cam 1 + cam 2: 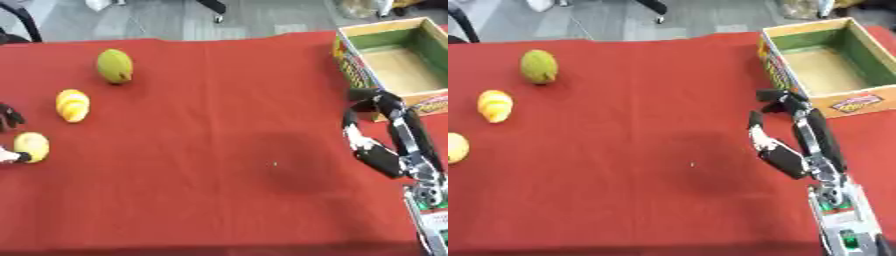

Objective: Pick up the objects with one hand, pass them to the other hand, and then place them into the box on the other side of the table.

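Three fruits lie on the left of the red cloth: a green-yellow one (115,66) farthest back, a ridged yellow one (73,105) in the middle, and a round yellow one (32,146) nearest. At the left edge only parts of my left hand (9,118) show. Its dark fingers are spread just behind the round yellow fruit, and a pale thumb tip touches the fruit's lower left side. My right hand (791,150) stands open and empty at the right, fingers pointing towards the open cardboard box (787,42) just behind it.
The box has green inner walls, a bare tan floor and printed sides, and it sits at the table's far right corner. The far table edge runs behind the fruits, with grey floor and chair legs beyond it. A faint dark patch (293,162) marks the cloth's middle.
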Robot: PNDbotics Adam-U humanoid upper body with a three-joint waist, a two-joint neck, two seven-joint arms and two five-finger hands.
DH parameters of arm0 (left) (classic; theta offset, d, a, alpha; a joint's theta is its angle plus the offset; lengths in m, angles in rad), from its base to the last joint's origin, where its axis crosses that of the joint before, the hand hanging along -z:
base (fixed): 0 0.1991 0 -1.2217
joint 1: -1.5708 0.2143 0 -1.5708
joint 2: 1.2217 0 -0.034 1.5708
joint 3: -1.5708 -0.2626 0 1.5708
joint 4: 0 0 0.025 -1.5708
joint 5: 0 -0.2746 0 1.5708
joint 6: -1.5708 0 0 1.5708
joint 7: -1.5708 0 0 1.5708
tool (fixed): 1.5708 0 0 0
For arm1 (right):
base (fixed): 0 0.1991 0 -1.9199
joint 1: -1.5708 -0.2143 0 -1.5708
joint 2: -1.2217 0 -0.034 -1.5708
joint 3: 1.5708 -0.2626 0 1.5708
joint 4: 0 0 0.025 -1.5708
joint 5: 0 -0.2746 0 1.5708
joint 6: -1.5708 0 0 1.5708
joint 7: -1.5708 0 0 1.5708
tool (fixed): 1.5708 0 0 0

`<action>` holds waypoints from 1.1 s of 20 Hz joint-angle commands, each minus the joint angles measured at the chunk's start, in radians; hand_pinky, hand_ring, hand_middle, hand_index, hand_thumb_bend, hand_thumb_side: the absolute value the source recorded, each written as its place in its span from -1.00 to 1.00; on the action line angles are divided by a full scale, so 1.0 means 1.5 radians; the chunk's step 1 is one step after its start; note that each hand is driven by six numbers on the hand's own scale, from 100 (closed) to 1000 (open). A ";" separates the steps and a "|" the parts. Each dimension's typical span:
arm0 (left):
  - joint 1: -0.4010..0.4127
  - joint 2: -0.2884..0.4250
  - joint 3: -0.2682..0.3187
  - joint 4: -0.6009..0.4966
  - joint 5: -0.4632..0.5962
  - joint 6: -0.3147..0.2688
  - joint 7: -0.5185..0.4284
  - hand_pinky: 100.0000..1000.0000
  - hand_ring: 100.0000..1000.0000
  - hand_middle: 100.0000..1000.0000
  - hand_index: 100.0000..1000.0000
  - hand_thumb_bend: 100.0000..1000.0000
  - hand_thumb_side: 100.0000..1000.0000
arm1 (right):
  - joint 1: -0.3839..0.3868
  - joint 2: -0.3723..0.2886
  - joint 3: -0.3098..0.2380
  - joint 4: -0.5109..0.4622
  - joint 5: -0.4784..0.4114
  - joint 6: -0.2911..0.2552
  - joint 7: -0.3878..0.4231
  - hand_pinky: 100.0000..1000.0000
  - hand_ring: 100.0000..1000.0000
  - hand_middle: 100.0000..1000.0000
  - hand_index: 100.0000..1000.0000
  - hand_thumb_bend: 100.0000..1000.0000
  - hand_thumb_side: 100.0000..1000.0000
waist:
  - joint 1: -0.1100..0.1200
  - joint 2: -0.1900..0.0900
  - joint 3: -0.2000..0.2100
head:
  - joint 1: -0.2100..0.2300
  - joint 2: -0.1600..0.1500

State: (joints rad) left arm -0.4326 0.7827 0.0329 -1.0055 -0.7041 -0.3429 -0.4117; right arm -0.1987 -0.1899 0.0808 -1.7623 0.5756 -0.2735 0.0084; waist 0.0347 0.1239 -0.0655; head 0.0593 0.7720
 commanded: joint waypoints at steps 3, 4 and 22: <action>-0.009 0.008 0.000 0.000 0.010 0.003 0.003 0.31 -0.02 0.02 0.36 -0.28 -0.57 | -0.009 -0.001 0.000 -0.009 -0.003 -0.001 0.000 0.36 0.22 0.30 0.56 -1.00 0.12 | -0.009 -0.005 -0.001 | 0.001 -0.001; -0.008 0.007 -0.001 0.001 0.012 0.002 -0.004 0.27 -0.07 -0.02 0.31 -0.42 -0.62 | -0.009 -0.001 0.000 -0.009 -0.004 -0.001 0.000 0.36 0.22 0.30 0.56 -1.00 0.12 | -0.009 -0.005 -0.001 | 0.001 -0.001; 0.005 -0.014 -0.003 -0.184 0.376 0.032 -0.048 -0.16 -0.57 -0.59 -0.22 -1.00 -0.57 | -0.021 -0.003 0.015 -0.015 -0.007 -0.009 0.009 0.36 0.23 0.30 0.57 -1.00 0.12 | -0.013 -0.006 0.004 | 0.003 -0.001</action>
State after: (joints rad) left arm -0.4056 0.7417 0.0324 -1.2335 -0.2073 -0.2979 -0.4765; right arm -0.2168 -0.1885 0.0986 -1.7628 0.5717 -0.2820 0.0175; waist 0.0258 0.1247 -0.0602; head 0.0606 0.7720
